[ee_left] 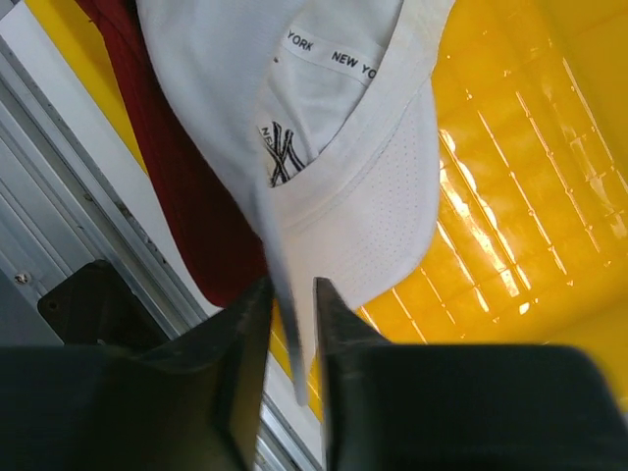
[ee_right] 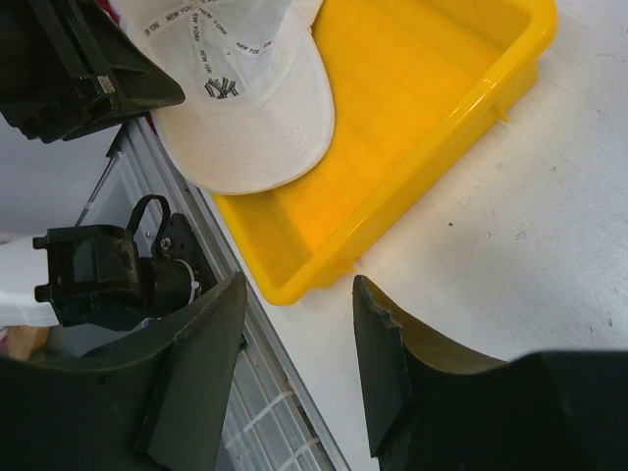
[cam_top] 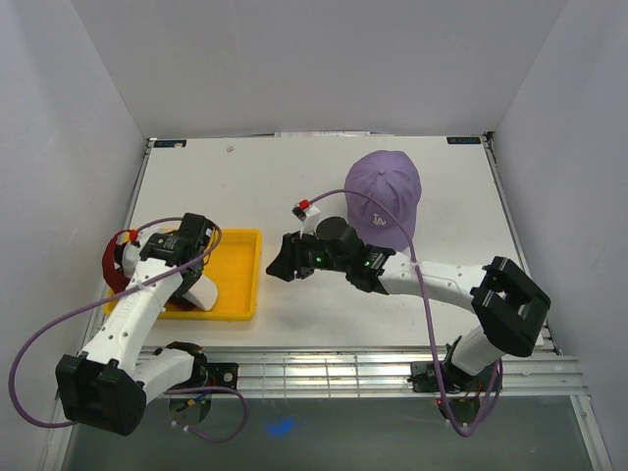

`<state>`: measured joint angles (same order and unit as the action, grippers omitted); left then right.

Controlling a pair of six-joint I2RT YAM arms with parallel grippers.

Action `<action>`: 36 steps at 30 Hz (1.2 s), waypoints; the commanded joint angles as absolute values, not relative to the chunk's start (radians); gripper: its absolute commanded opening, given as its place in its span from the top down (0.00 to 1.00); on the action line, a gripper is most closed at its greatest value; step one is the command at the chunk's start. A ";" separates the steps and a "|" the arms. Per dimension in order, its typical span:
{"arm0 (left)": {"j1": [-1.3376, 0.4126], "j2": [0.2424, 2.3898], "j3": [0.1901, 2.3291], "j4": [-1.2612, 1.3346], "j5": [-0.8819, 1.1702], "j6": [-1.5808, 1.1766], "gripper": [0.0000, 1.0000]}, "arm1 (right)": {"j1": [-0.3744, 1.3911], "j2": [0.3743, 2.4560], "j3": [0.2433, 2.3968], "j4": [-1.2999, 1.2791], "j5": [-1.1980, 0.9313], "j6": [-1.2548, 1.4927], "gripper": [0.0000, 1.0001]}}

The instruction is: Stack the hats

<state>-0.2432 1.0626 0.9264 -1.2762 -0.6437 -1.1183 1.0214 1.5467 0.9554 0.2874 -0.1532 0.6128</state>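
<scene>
- left gripper (ee_left: 291, 319): jaws narrow, pinching white cap (ee_left: 343, 147) edge above tray (ee_left: 510, 196)
- red cap (ee_left: 186, 196): at tray's rim, behind white cap
- right gripper (ee_right: 299, 343): half open, empty
- purple cap (cam_top: 383, 196): on table (cam_top: 245, 186), far side

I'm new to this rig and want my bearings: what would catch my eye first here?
First, the bright yellow tray at the near left of the table, where the left pincer straddles the edge of a white NY cap overlapping a red cap. Next, the purple cap sits alone toward the far right, with the right pincer open and empty mid-table.
</scene>
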 commanded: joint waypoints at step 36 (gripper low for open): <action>-0.232 1.037 1.238 -1.249 -0.416 -0.946 1.00 | 1.319 1.802 1.437 0.124 0.206 0.051 0.39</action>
